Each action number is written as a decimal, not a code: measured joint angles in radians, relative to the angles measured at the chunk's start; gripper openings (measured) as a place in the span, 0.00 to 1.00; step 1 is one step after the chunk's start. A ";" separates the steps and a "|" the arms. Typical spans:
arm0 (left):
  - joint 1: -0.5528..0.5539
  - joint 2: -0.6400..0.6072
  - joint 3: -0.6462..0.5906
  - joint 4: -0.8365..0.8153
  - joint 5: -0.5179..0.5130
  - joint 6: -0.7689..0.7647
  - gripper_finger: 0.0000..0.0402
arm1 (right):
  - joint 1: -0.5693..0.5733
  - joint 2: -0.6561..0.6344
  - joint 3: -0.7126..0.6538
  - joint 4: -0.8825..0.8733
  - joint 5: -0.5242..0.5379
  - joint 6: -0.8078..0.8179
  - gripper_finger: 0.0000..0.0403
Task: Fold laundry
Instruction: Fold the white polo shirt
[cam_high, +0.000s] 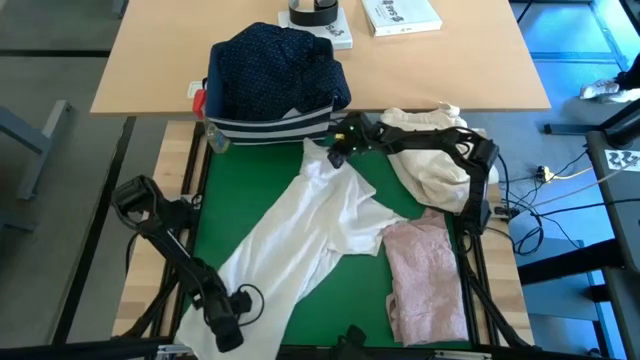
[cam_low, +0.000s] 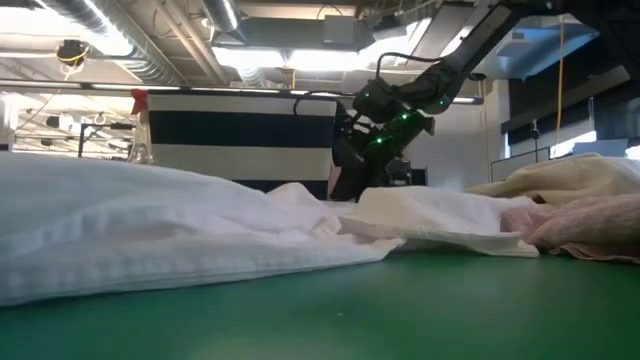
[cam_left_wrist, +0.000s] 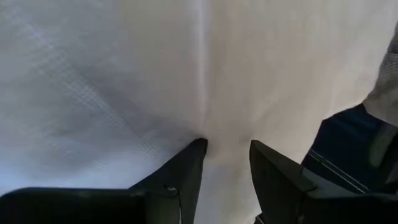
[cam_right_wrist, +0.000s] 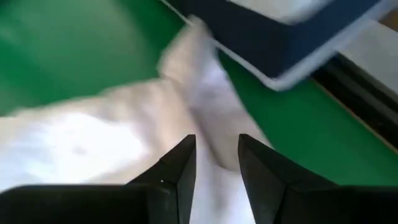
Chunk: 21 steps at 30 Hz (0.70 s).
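While spread diagonally, white shirt (cam_high: 310, 225) sits under both grippers.

The white shirt (cam_high: 300, 235) runs off the bottom edge of the high view at lower left. The bin (cam_high: 268, 128) is mostly covered by the dotted shirt (cam_high: 275, 65). In the right wrist view the cloth between the fingers (cam_right_wrist: 177, 171) is blurred. Objects at top centre are cut off.
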 joint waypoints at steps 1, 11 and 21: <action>0.001 0.000 0.000 -0.003 0.001 0.000 0.33 | 0.011 0.004 0.000 0.024 -0.026 0.005 0.30; 0.034 0.000 -0.003 -0.011 0.016 -0.012 0.33 | 0.108 0.094 0.000 -0.007 0.098 0.019 0.30; 0.002 -0.001 -0.004 -0.005 -0.008 -0.125 0.33 | 0.012 0.072 0.009 -0.275 0.205 -0.047 0.25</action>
